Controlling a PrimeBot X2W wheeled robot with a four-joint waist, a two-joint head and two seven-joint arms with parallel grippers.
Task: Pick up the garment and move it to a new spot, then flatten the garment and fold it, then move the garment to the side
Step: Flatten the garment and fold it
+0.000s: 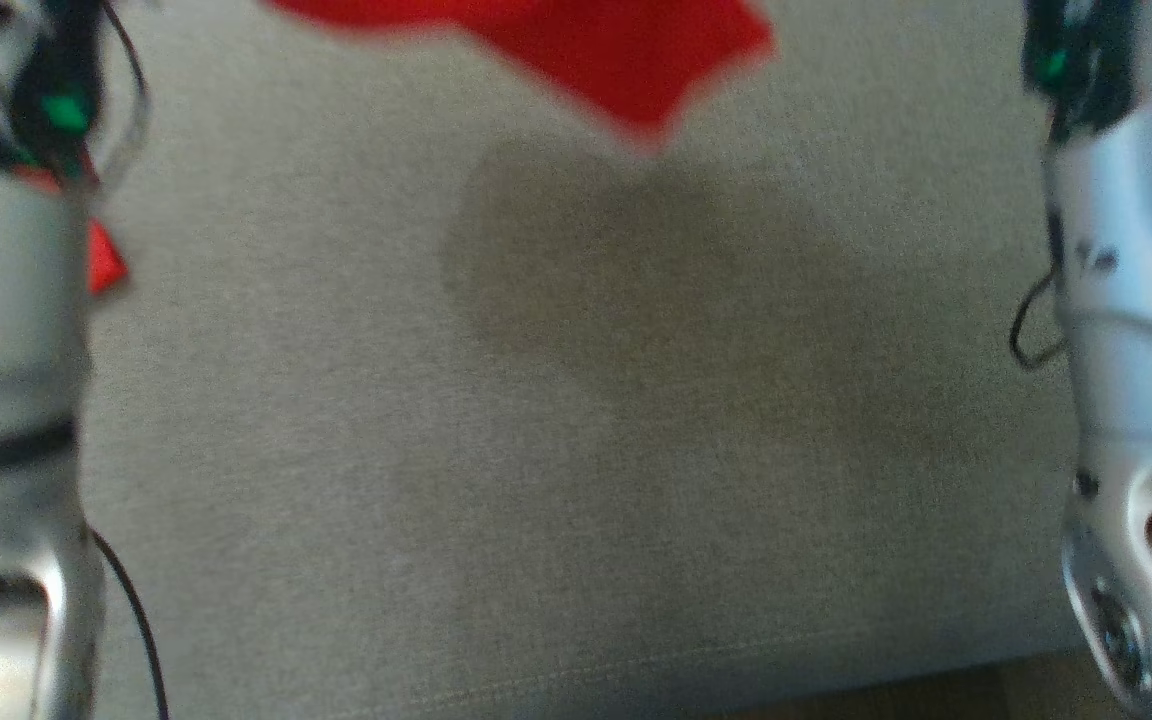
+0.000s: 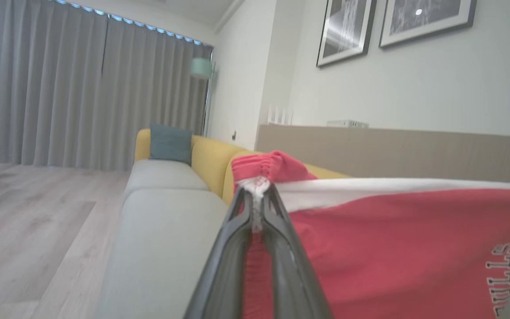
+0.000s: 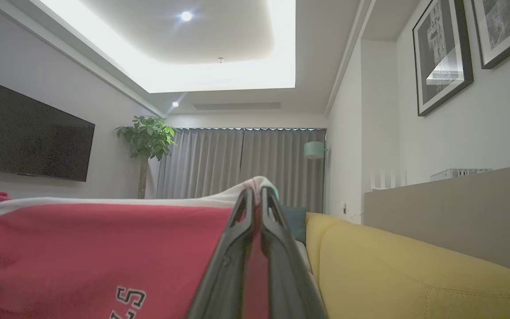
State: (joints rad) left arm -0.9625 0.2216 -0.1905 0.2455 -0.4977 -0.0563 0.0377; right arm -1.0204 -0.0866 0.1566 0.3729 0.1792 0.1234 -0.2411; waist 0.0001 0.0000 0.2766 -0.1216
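Left gripper (image 2: 257, 201): clamped tight, and there's a bunched corner of the red jersey (image 2: 392, 248) pinched in it, white trim squeezed right at the fingertips.
Right gripper (image 3: 257, 197): closed as well, nipping the jersey's opposite white-trimmed edge.
Jersey: strung out between the two grippers, top edge running taut from one to the other, red cloth with block lettering hanging below them.
Sofa (image 2: 166, 212): its grey seat cushion (image 1: 536, 480) lies beneath both grippers, the jersey's shadow falling on it; the yellow backrest (image 3: 392, 274) is just beside the right gripper.
Teal pillow (image 2: 170, 144): well beyond the left gripper, propped at the sofa's far end.
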